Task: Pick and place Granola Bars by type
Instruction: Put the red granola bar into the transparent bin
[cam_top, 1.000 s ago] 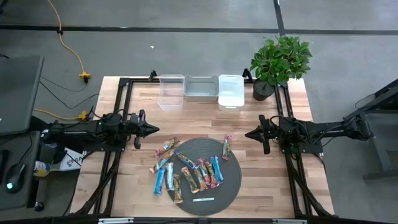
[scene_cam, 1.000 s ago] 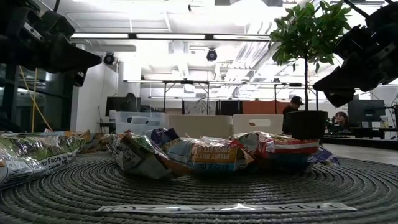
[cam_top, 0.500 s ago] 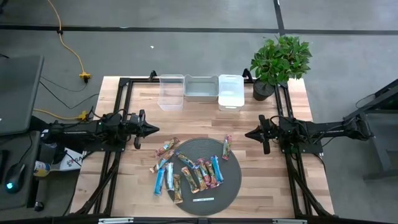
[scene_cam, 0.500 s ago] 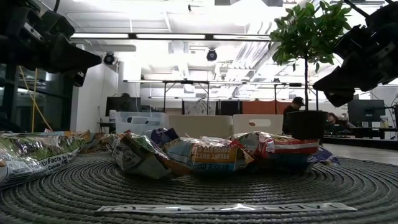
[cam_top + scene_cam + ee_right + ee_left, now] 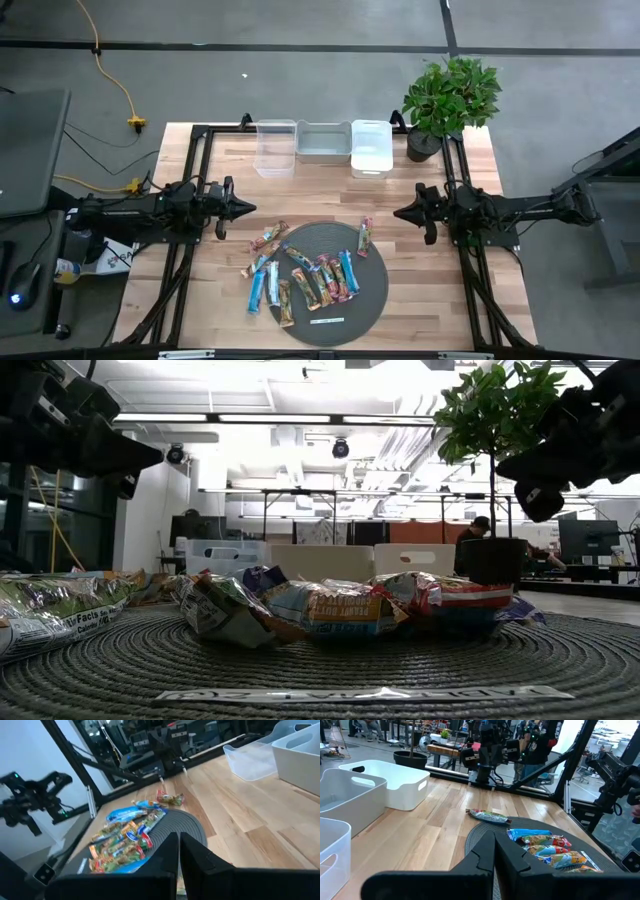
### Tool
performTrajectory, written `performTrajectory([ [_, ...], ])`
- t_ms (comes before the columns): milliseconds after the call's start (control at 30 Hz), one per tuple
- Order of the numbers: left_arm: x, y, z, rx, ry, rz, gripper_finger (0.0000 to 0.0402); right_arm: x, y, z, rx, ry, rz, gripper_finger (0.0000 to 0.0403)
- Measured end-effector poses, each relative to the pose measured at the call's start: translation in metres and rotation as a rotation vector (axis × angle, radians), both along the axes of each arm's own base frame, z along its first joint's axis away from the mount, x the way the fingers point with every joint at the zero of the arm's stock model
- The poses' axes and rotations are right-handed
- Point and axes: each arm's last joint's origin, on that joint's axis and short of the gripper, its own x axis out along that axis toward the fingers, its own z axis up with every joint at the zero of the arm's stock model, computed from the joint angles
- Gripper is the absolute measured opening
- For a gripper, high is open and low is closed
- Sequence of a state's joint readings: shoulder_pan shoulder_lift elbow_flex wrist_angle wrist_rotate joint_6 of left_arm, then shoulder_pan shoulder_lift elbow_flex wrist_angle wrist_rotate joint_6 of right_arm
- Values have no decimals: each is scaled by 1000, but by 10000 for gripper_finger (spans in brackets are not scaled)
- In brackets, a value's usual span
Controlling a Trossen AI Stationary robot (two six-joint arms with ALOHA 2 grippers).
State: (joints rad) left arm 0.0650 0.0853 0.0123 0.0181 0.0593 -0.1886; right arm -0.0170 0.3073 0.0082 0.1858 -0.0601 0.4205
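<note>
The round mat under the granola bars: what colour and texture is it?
Dark grey, woven in concentric coiled rings; the mat shows best in the low view.

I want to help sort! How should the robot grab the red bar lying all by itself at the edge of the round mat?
Probably straight from above, pinching the lone red bar across its narrow middle. It lies flat and long on the round mat, apart from the pile, so fingers fit down both long sides. The right gripper, now shut, is nearest.

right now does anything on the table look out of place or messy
Yes. Several granola bars lie off the left edge of the round mat, on bare wood, and one bar sits apart near its upper right rim.
</note>
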Motion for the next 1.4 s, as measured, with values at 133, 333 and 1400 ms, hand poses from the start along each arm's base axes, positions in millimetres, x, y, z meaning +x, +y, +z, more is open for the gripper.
performTrajectory([
  [133,0,0,0,0,0,0,0,0,0,3,2,-11,11,0],
  [333,0,0,0,0,0,0,0,3,1,37,-45,-94,29,1],
  [1400,0,0,0,0,0,0,0,144,10,144,502,708,-207,0],
])
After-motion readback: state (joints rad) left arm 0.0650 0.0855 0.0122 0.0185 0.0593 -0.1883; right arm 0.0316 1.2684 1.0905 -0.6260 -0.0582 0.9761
